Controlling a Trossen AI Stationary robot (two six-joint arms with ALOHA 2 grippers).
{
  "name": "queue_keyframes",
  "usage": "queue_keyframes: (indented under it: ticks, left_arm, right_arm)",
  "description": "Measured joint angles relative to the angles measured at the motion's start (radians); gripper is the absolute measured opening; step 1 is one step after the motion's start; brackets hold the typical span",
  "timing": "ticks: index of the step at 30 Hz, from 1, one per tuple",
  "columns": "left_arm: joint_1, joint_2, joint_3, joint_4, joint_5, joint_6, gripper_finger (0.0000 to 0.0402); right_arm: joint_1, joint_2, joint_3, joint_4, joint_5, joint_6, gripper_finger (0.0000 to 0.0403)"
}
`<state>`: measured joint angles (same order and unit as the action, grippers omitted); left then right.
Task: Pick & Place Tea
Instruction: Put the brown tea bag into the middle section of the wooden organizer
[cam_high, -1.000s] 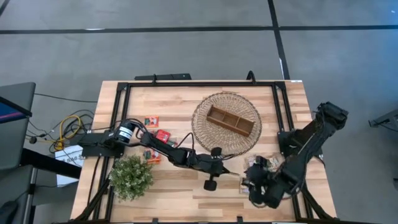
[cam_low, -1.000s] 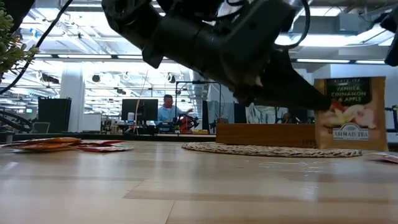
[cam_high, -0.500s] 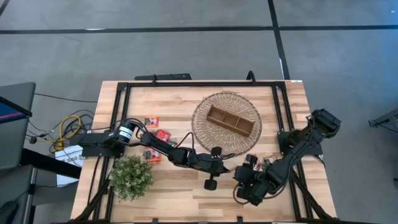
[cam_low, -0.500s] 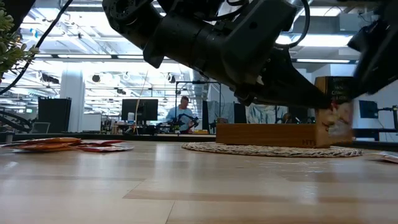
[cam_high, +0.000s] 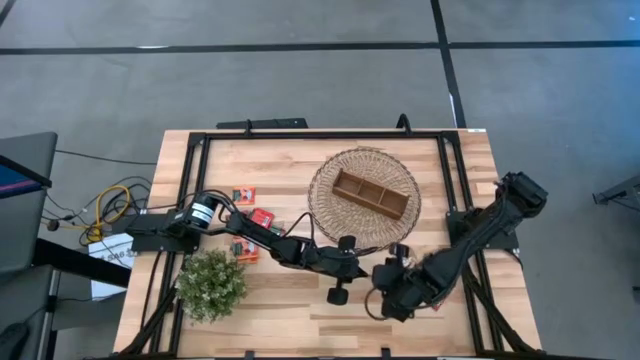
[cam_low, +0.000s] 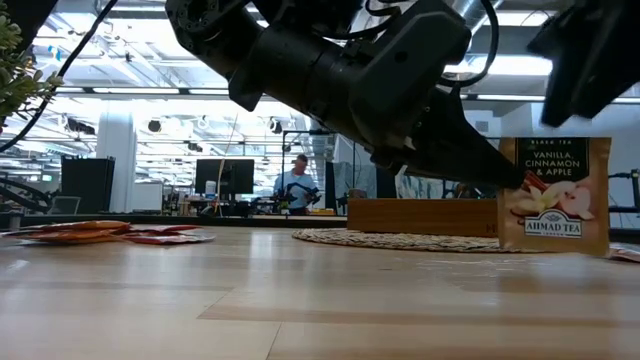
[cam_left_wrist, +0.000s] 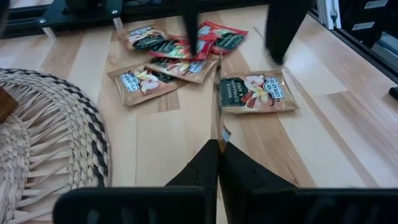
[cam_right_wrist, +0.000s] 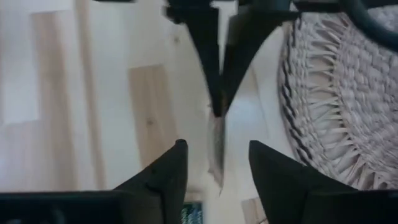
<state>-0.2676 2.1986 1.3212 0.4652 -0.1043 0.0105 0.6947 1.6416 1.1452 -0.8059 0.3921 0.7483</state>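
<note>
My left gripper is shut on one tea sachet, a tan one with a dark label that stands on edge near the table's front middle. My right gripper hovers open just above it, one finger on each side of the sachet's thin edge, touching nothing that I can see. More sachets lie flat in a pile, with a single one beside it. Several others lie flat at the table's left. My left gripper pinches the sachet's side edge between its two fingers, only at their free ends. The fingers slant down from the table's left. The sachet stands upright beyond the fingertips, slightly tilted. Whether its lower edge touches the table, I cannot tell.
A brown wooden tray sits on a round woven mat at the far middle. A bushy green plant stands at the near left. In the low view a person shows far off in the room behind the table.
My right gripper has swung toward the table's left edge, rolling as it went, from near the pile of sachets to just over the sachet in my left gripper. That sachet now sits a little lower and slightly tilted in the hold.
</note>
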Motion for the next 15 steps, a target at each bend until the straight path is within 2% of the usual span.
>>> queue_keyframes:
  ticks: [3, 6, 10, 15]
  left_arm:
    - [0.000, 0.000, 0.000, -0.001, -0.001, 0.000, 0.0000]
    - [0.000, 0.000, 0.000, -0.002, -0.002, 0.000, 0.0000]
    - [0.000, 0.000, 0.000, 0.000, -0.003, 0.000, 0.0000]
    - [0.000, 0.000, 0.000, -0.003, -0.021, 0.000, 0.0000]
  right_arm:
    - [-0.023, 0.015, -0.011, 0.002, -0.023, -0.007, 0.0191]
    - [-0.035, 0.046, -0.013, 0.002, -0.035, -0.039, 0.0188]
    - [-0.042, 0.099, -0.011, 0.034, -0.069, -0.084, 0.0142]
    - [-0.040, 0.124, -0.007, 0.045, -0.074, -0.085, 0.0054]
